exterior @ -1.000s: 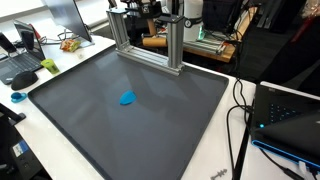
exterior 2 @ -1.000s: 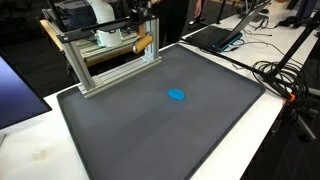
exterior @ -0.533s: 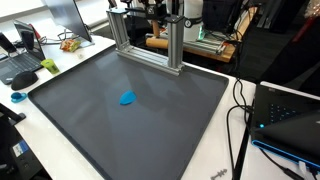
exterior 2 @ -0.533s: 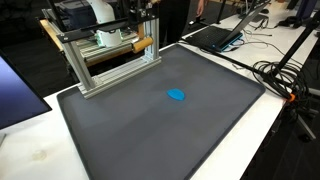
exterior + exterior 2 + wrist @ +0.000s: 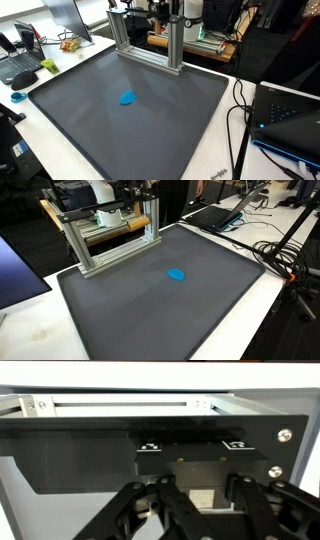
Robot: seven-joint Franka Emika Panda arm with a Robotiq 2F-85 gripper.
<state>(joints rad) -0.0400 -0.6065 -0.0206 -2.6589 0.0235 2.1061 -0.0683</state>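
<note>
While hanging by the metal frame (image 5: 176,45), keeping gripper (image 5: 200,510) fingers (image 5: 150,512) apart, well away from the blue piece (image 5: 128,98).

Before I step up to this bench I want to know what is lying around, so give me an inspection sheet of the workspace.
Surface: dark grey mat lying flat on a white table.
Job's things: aluminium frame at the mat's far edge, with a wooden part behind its posts.
Clutter: one small blue object alone mid-mat.
Grippers: gripper in the wrist view faces a black panel in the frame, fingers apart, holding the wooden part.
Cables: black cables run over the table edge beside the mat.
Surroundings: laptop and other desks around.
</note>
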